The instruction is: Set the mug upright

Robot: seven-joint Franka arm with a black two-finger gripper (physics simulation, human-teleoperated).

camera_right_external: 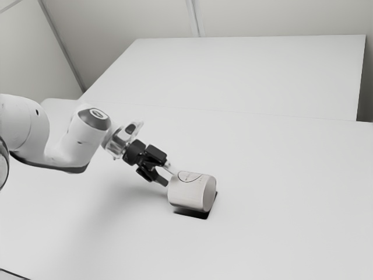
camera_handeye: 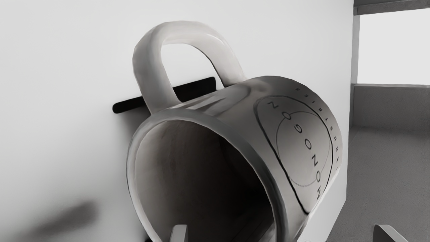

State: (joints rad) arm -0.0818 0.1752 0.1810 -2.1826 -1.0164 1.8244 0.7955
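The white MONOGON mug lies over on its side at the table, just ahead of the gripper, its open mouth turned back toward the tool and its base pointing away; its long axis runs roughly outward from the tool, and that is what the coming move turns on; the loop handle stands out from the mug's side toward the white tabletop; the gripper is wide open and has hold of nothing, one finger before or within the mouth, which of the two I cannot tell, the other outside, past the printed wall; closing there would, I judge, pinch that near wall by the rim; the mouth would then have to swing up and the far base down, with a slip at the smooth rim the likeliest trouble.
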